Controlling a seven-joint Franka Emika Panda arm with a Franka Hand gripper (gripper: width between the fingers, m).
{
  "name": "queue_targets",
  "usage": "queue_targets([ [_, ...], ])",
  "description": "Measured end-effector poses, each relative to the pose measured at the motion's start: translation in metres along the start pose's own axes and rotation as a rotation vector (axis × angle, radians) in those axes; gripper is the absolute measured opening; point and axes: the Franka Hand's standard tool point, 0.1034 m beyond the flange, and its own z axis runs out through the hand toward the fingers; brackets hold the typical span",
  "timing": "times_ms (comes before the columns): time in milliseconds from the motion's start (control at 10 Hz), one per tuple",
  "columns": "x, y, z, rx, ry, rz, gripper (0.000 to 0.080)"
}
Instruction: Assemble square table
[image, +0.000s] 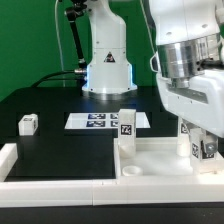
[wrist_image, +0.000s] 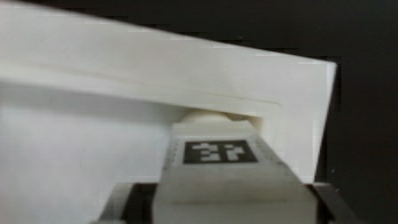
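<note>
The white square slab (image: 152, 158) lies at the front on the exterior view's right. One white leg (image: 126, 124) stands upright on its far-left corner, tag facing the camera. My gripper (image: 201, 150) is low over the slab's right side, shut on a second tagged leg (image: 204, 148). In the wrist view the held leg (wrist_image: 222, 160) sits between my fingers (wrist_image: 139, 206), its end at a rounded corner recess (wrist_image: 226, 117) of the slab (wrist_image: 107, 110). A third leg (image: 28, 123) lies loose on the black table at the left. The fourth leg is partly hidden behind my gripper.
The marker board (image: 100, 120) lies flat mid-table before the robot base (image: 107, 70). White border rails (image: 50, 187) run along the front and left edges of the black table (image: 60, 140).
</note>
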Motion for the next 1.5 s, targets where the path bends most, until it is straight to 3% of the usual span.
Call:
queue_targets([
  [200, 0.0, 0.0, 0.0, 0.028, -0.016, 0.158, 0.029],
  [400, -0.002, 0.0, 0.001, 0.027, -0.015, 0.143, 0.029],
  [500, -0.002, 0.001, 0.001, 0.026, -0.015, 0.141, 0.0369],
  [600, -0.002, 0.0, 0.0, 0.014, 0.0, -0.026, 0.0369],
  [700, -0.005, -0.004, -0.002, 0.004, 0.018, -0.212, 0.055],
  [800, -0.007, -0.005, -0.002, 0.002, 0.024, -0.311, 0.0627],
  [1100, -0.004, -0.004, -0.001, -0.003, 0.027, -0.491, 0.0649],
  [1300, -0.008, -0.004, 0.003, -0.064, 0.09, -0.956, 0.0649],
  [1400, -0.01, -0.005, 0.003, -0.079, 0.092, -1.084, 0.0649],
  [1500, -0.008, -0.005, 0.003, -0.078, 0.093, -1.092, 0.0649],
])
